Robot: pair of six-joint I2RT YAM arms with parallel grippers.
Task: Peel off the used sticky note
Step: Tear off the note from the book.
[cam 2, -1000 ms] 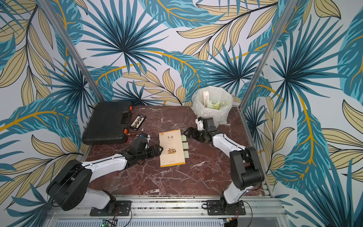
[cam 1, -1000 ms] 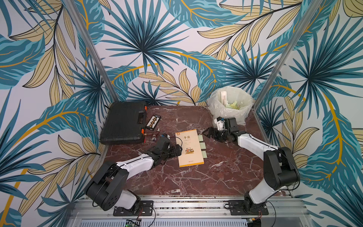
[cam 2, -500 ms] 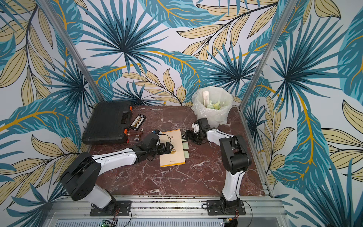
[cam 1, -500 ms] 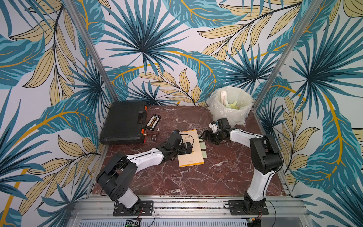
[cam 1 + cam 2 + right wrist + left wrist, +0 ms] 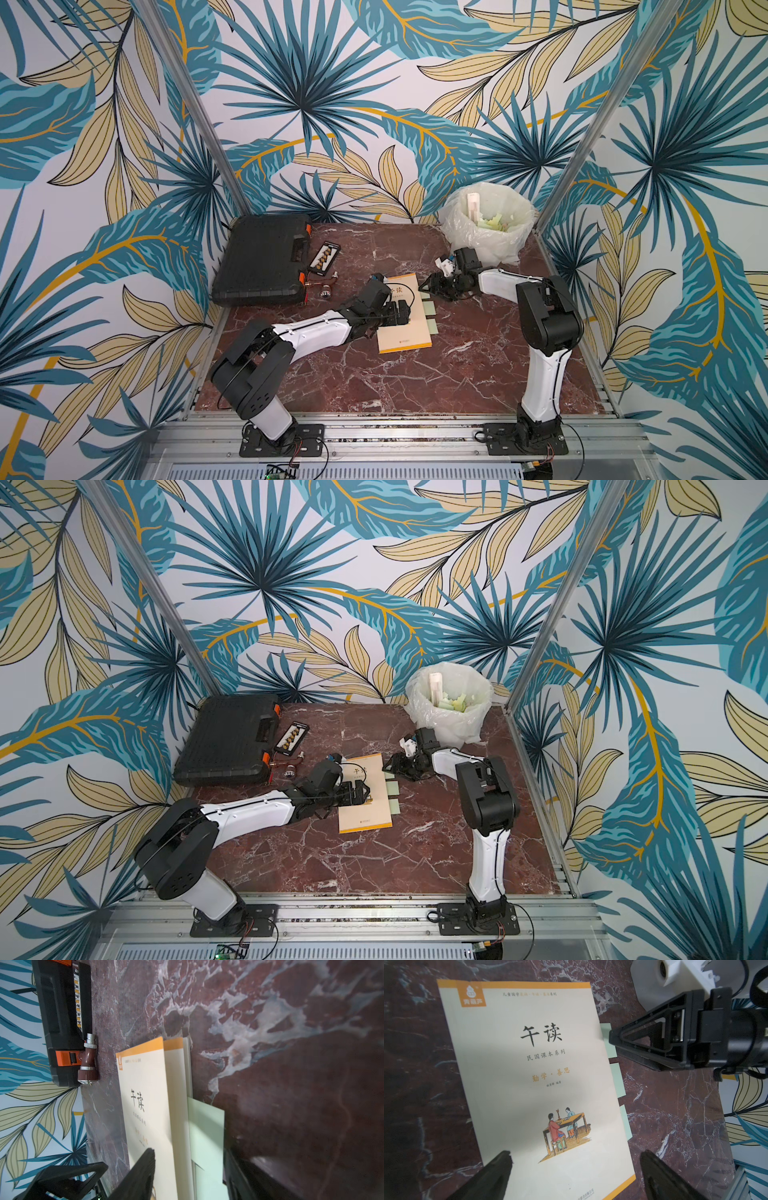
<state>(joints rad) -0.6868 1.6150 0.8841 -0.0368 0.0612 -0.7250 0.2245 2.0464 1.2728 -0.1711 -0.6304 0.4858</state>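
1. The pale green paper sticky note point(image 5: 205, 1126) protrudes from between the pages of a cream softcover book with orange borders point(image 5: 529, 1095). It sits at the far end of the book's right edge.
2. The right arm's fingers point(image 5: 143, 1172) are turned so that one is held above the cover and the other lies low at the surface, beside the note's outer edge. They are seen apart, not pressed together, with the note and the page edges in the gap.
3. A middle green note point(image 5: 618, 1079) and a lower green note point(image 5: 626, 1124) jut from the same edge, nearer the robot's base.
4. The book is laid flat on the red-brown marble surface point(image 5: 415, 386).
5. The left arm's fingers point(image 5: 496, 1178) are spread wide over the book's near part. One is at the cover's left edge and one is past its right edge. They are not in contact with the cover.
6. A black plastic tool case with orange latches point(image 5: 259, 262) is set at the far left, with a maroon metal connector point(image 5: 87, 1059) just beside one latch. A white-lined waste bin point(image 5: 490, 245) holding green scraps stands at the far right.
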